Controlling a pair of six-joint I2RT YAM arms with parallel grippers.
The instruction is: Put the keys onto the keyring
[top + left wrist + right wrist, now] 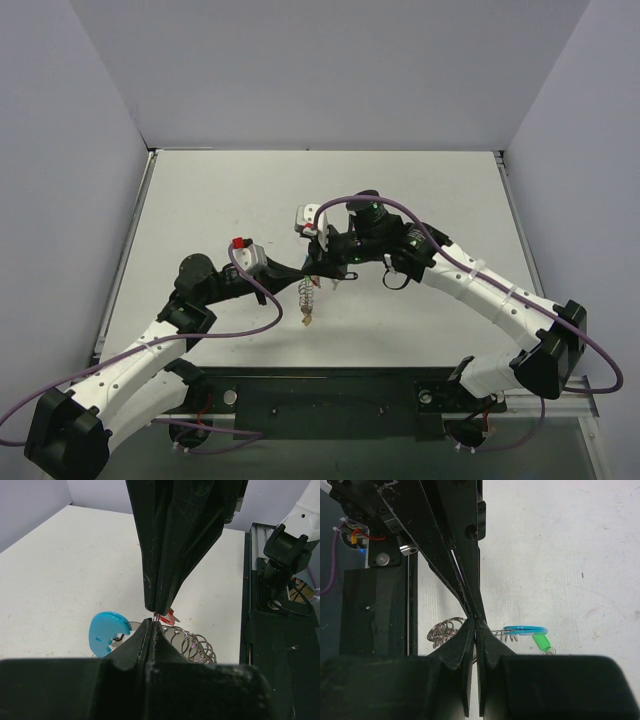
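Left claw and right claw, both pinched shut, meet at the dangling keyring; part them unevenly and you could drop the red key.

Table: fills mid-frame, beneath both arms.
Left gripper: frame centre, tip to tip with right gripper (which enters from the right).
Keyring: just below the meeting tips in the top view.
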